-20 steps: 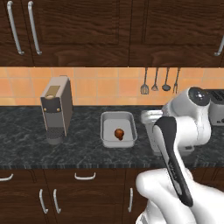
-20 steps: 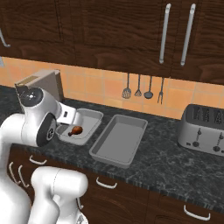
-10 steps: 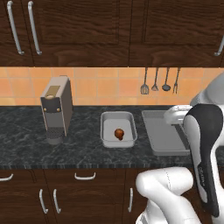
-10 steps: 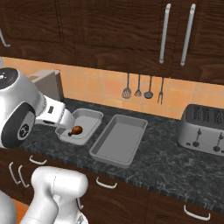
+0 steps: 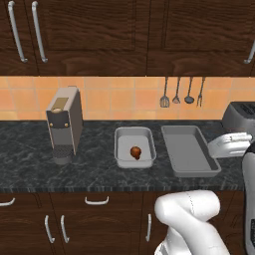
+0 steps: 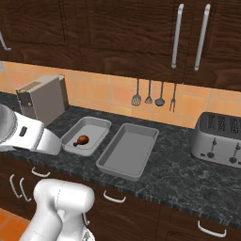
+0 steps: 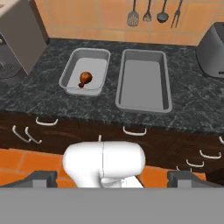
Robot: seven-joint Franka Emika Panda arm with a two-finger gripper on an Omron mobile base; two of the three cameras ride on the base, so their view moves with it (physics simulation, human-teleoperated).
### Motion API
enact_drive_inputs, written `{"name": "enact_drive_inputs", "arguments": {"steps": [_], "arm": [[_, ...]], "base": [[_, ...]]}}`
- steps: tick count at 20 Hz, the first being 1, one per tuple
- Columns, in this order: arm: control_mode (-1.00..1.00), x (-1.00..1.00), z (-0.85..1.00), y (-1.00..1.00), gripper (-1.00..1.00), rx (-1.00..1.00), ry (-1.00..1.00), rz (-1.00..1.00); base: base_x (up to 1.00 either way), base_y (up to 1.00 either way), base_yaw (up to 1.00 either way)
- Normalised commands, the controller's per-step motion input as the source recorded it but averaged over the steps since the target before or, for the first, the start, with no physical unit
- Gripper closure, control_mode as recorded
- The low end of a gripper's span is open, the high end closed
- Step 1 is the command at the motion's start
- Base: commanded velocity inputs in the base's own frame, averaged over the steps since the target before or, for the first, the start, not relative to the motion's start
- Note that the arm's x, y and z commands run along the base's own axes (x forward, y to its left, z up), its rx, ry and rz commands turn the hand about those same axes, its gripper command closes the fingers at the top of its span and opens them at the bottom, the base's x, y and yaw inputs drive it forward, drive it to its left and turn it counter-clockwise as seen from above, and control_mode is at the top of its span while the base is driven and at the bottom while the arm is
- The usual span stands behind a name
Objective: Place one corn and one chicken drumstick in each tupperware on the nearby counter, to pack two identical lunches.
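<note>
Marbled counter [image 5: 89,172]: glossy drumstick [image 5: 135,152] in shorter grey tupperware [image 5: 133,160].

The toaster [image 5: 239,115] is cut off by the right edge and partly hidden behind the arm [image 5: 230,144].

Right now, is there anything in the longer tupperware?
No, the longer tupperware is bare inside; one chicken drumstick lies in the shorter tupperware.
</note>
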Motion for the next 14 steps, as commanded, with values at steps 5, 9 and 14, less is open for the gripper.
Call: {"name": "enact_drive_inputs", "arguments": {"steps": [5,9,14], "arm": [[-1.0,-0.31,0.58,0.0,-1.0,0.0,0.0,0.04],[-1.0,-0.16,0.47,0.03,-1.0,0.0,0.13,0.0],[-1.0,-0.19,0.18,0.12,-1.0,0.0,0.13,-0.08]], "base": [[0.0,0.0,0.0],[0.0,0.0,0.0],[0.0,0.0,0.0]]}}
